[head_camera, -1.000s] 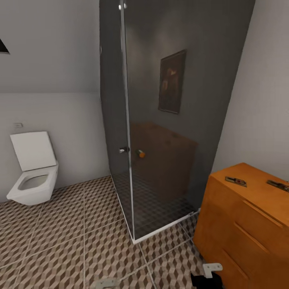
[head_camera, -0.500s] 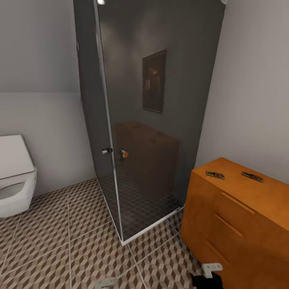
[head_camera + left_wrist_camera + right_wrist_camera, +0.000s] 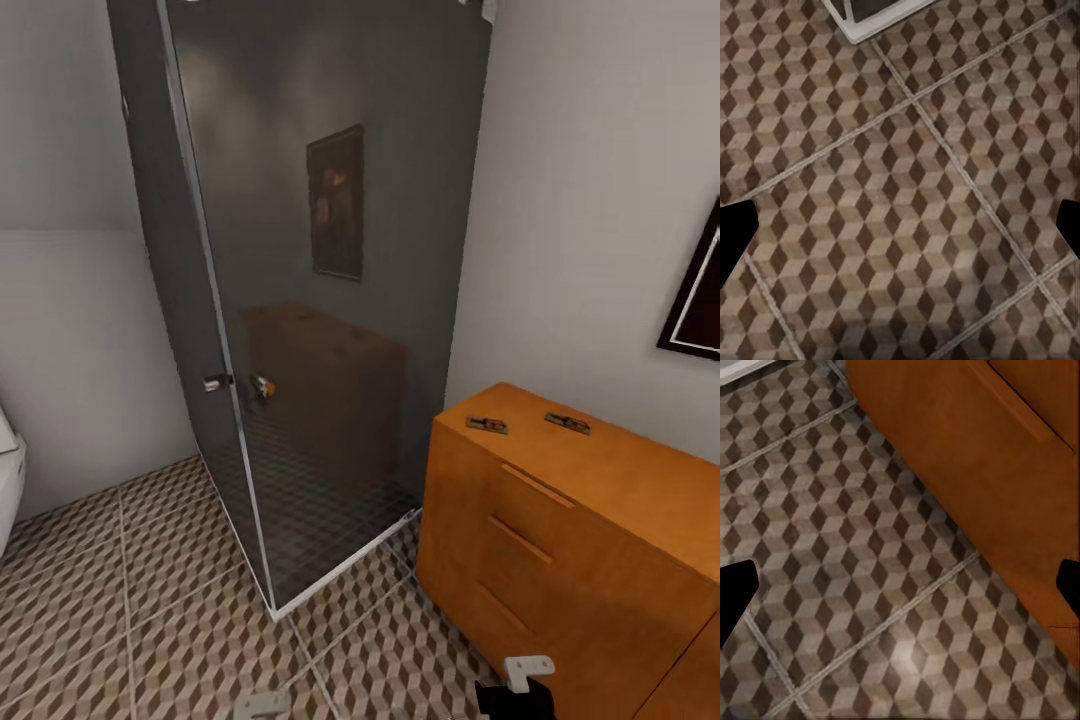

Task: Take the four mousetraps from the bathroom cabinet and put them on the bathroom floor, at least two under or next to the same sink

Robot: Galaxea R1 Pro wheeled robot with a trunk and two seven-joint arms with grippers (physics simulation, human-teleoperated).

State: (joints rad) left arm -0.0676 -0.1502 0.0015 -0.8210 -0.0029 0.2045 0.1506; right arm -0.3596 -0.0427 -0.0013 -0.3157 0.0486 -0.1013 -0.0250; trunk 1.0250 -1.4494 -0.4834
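The mousetraps, two of which lie near and on the cabinet top, are well beyond our spread-open, empty left gripper and right gripper, so we should square up closer before lifting either arm.

Dark glass shower enclosure stands centre-left w/ a framed picture reflected in the glass & a white base rim on cube-pattern tile floor. Grey walls; dark-framed picture far right, white toilet edge at left.
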